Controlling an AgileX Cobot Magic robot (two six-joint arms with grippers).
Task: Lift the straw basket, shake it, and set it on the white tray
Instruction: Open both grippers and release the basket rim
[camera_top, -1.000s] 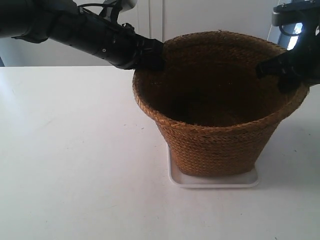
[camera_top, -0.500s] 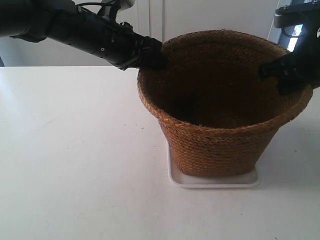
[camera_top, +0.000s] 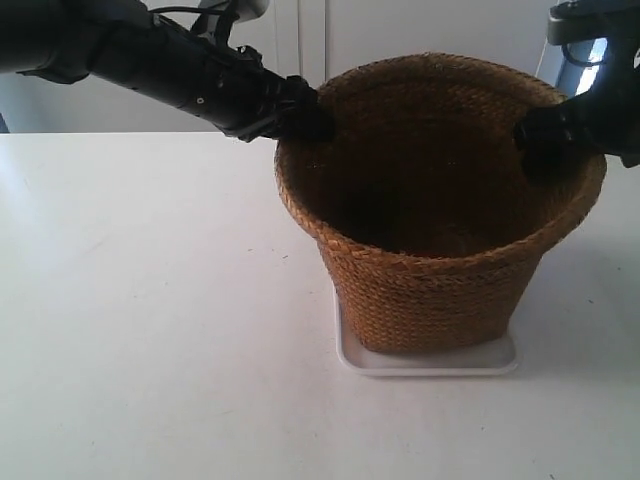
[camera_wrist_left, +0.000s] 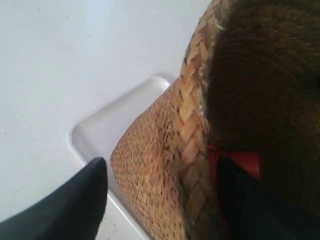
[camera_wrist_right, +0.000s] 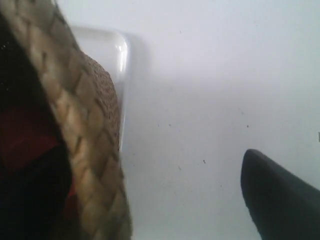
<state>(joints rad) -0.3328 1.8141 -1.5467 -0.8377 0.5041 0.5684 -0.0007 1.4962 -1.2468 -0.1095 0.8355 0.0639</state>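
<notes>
Resting on the white tray (camera_top: 430, 362), the straw basket (camera_top: 435, 290) stands upright, base down, its flared rim overhanging the tray on all sides. Both sit toward the counter's (camera_top: 150, 300) edge at the exterior view's right, roughly midway between far and near edges.

Progress, as judged: set-down looks done. What remains is the let-go and withdrawal.

Left gripper (camera_wrist_left: 160, 170): spread, straddling the braided rim, one finger outside and clear of the wall, the other inside. No clamp visible.

Right gripper (camera_wrist_right: 150, 170): also spread, with the outer finger well apart from the rim and the inner one lost in shadow.

Exterior view: one arm (camera_top: 180, 70) reaches the rim from the far-left corner side, the other (camera_top: 590, 110) from the right edge.

Room: counter bare toward the left and near edges. Little margin to the right edge. Inner fingers must rise clear of the rim, or they could drag the basket off the small tray.
</notes>
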